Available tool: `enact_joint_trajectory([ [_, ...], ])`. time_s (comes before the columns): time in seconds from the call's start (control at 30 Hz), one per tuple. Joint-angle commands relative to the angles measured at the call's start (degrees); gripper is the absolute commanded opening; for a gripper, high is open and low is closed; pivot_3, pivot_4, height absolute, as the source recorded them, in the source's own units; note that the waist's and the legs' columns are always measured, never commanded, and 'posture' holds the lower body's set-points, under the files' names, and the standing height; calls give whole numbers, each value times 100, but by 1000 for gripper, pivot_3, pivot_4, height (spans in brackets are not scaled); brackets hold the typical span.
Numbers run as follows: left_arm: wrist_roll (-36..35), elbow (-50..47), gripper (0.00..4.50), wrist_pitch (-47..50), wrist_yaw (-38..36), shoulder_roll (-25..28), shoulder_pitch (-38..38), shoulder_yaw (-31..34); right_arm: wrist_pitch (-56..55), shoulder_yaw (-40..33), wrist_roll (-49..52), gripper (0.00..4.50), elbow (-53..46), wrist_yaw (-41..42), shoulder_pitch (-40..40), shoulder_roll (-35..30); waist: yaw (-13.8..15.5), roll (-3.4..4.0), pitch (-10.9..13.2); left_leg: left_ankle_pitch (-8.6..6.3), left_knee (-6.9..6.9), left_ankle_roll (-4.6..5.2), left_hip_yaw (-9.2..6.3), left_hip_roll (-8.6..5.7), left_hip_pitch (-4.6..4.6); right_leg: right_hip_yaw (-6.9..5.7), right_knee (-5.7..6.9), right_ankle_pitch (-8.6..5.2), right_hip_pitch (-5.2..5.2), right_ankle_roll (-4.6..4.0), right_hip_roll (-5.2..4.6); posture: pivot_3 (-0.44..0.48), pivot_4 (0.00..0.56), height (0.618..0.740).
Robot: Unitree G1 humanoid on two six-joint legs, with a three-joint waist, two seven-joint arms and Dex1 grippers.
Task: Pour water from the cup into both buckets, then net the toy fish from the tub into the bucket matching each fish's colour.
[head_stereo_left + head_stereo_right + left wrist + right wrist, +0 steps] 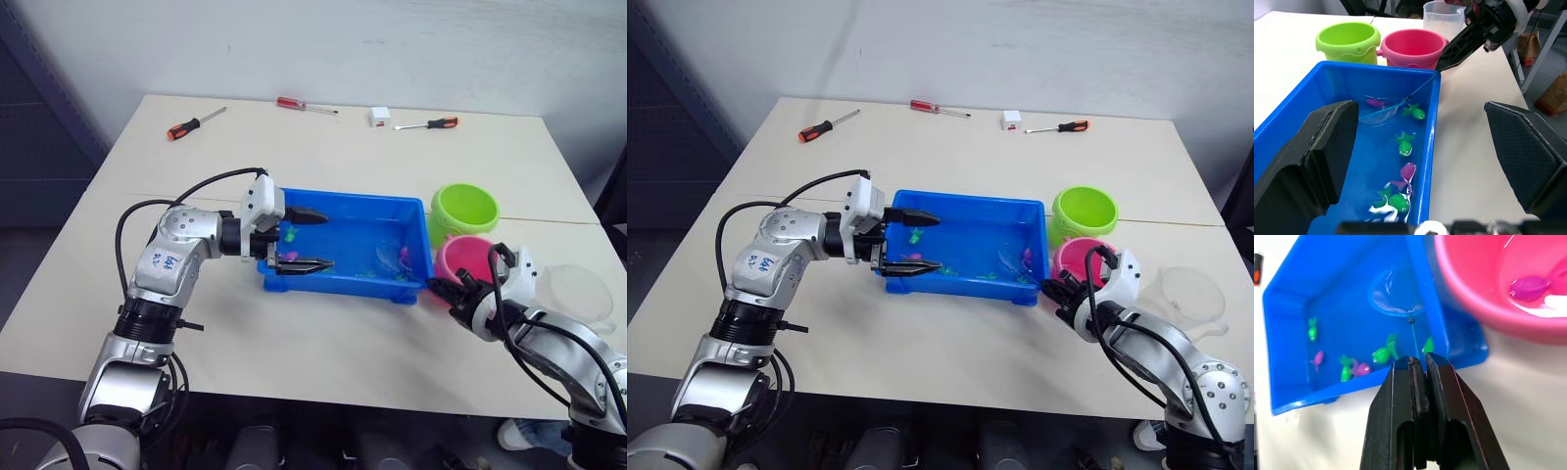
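Observation:
The blue tub (353, 199) sits mid-table with water and several toy fish, green (1404, 145) and magenta (1407, 171). My left gripper (328, 240) is open, one finger above the tub's left end and one above its near wall. My right gripper (1422, 363), at the tub's near right corner, is shut on the thin dark handle of the net (1393, 293), whose hoop lies in the water at the right end. Right of the tub stand the pink bucket (460, 259), with a magenta fish (1529, 286) in water, and the green bucket (463, 209). The clear cup (578, 294) stands further right.
Three red-handled screwdrivers (194, 122) (306, 105) (429, 123) and a small white box (380, 116) lie along the table's far side. The table's right edge runs close beyond the cup. Bare tabletop lies in front of the tub.

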Motion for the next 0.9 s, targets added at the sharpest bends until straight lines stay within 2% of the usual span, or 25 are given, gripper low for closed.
enact_joint_trajectory([
  [0.03,-11,-21,4432,-74,44,-9,-125,59,240,-234,105,0,139,130,-149,-170,1,0,0,0,0,0,0,0,0,0,0,0,0,0,0,0,150,740],
  [0.07,-10,-14,4432,-80,47,-10,-129,60,310,-241,105,0,205,175,-191,-218,1,0,0,0,0,0,1,0,0,0,0,0,0,0,0,0,150,740],
  [0.2,-13,14,4432,-96,63,-6,-144,64,1009,-53,105,0,646,1110,-356,-1162,15,2,1,0,4,6,1,0,-6,0,-4,1,0,2,-1,0,150,740],
  [0.37,-11,37,4432,-102,74,-3,-160,67,1108,268,105,0,728,1430,-458,-1677,12,2,1,1,3,8,-1,-1,-11,-5,-9,4,-1,2,-1,0,150,740],
  [0.57,3,47,4432,-113,61,28,-172,68,856,479,105,0,462,1562,-420,-1158,5,2,1,1,5,9,-1,0,-13,-5,-9,7,-2,6,-1,0,150,740],
  [0.67,7,50,4432,-118,58,42,-175,74,745,594,105,0,203,1657,-361,-1105,9,2,1,1,4,9,-3,0,-14,-6,-9,7,-4,6,-1,0,150,740],
  [0.9,8,60,4432,-128,82,21,-185,65,665,641,105,0,806,902,-717,-1266,10,2,1,3,11,15,-3,0,-27,-6,-11,21,-4,15,-2,0,150,740],
])
